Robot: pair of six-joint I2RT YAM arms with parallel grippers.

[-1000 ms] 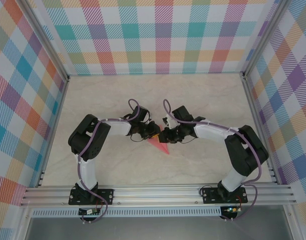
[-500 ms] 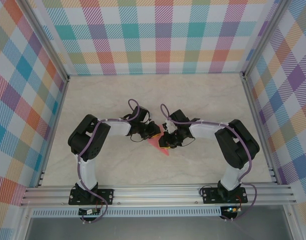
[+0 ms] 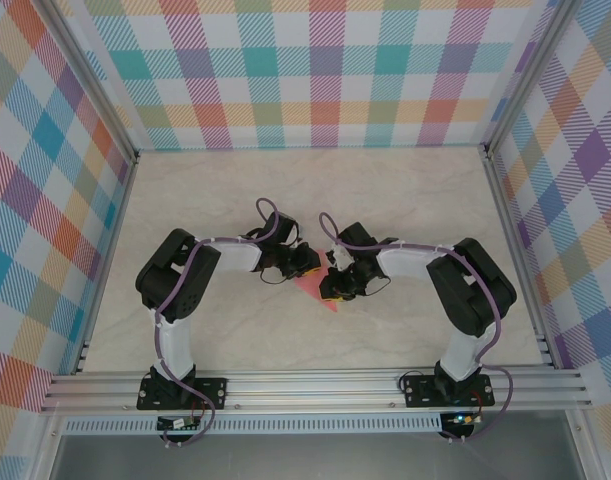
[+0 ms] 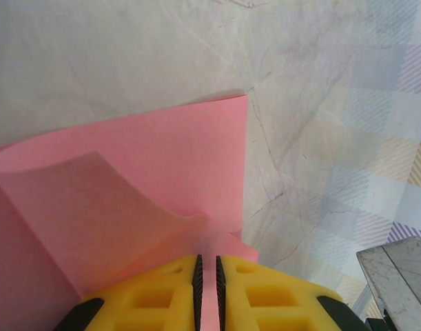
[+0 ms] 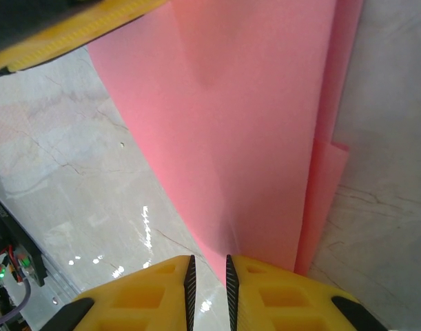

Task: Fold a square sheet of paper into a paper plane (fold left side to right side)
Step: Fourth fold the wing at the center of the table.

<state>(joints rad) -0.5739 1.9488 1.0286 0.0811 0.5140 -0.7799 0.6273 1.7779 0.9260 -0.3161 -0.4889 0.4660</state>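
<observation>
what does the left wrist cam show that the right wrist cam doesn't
Left wrist, not right: a curled flap of the pink paper arching up, and a metal frame corner. Right wrist, not left: the paper's long flat layers with a stepped edge, and a lit circuit board. Both: the paper on the marble table, running down to that camera's yellow fingers.
</observation>
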